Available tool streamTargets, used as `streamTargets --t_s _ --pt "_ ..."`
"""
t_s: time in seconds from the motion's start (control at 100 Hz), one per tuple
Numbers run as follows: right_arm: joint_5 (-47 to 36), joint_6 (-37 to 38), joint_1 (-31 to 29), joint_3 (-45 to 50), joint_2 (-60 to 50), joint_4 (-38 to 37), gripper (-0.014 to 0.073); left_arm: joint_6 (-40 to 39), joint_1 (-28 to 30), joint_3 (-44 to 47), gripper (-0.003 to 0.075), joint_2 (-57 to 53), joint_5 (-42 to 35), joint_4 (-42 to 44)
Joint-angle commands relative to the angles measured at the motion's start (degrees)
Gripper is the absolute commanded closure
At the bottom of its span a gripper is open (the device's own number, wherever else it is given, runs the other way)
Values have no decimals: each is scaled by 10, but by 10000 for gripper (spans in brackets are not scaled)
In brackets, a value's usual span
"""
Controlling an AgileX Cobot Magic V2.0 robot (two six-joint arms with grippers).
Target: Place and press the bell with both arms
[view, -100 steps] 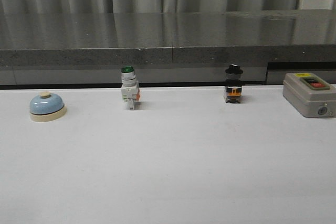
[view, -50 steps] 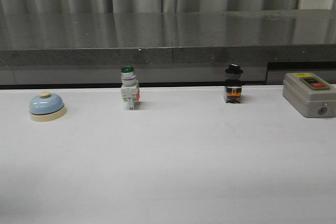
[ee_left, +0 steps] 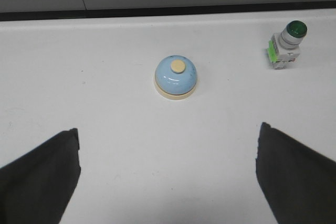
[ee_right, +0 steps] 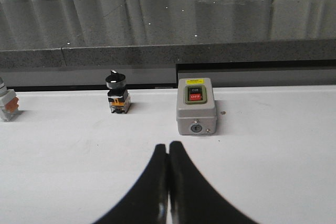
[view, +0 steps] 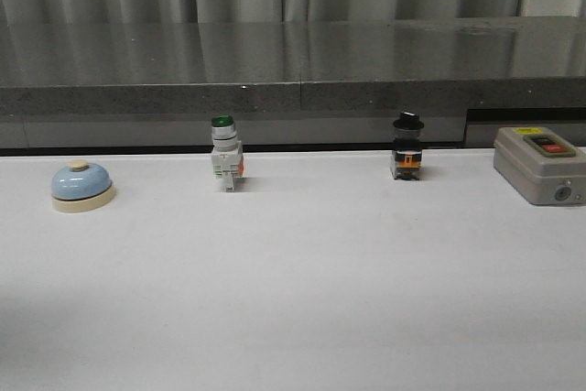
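Observation:
The light-blue bell (view: 81,186) with a cream base and button stands at the far left of the white table. It also shows in the left wrist view (ee_left: 176,77), upright and untouched. My left gripper (ee_left: 168,140) is open wide and empty, its black fingers (ee_left: 42,171) set apart short of the bell. My right gripper (ee_right: 167,148) is shut and empty, its tips together on the near side of the grey box. Neither arm shows in the front view.
A green-capped white push-button switch (view: 225,154) stands right of the bell. A black-knobbed switch (view: 407,146) stands right of centre. A grey box with red and black buttons (view: 540,165) sits at the far right. A dark stone ledge (view: 293,70) runs along the table's back.

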Motion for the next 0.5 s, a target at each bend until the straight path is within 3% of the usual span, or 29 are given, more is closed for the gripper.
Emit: streamTargets --t_s 0.0,0.49 --pt "-52 -1 -3 -8 -11 0 654 0 0 -39 78 22 -40 -10" --pt "-52 -1 -3 -8 -11 0 654 4 -36 -251 79 299 -18 -8"
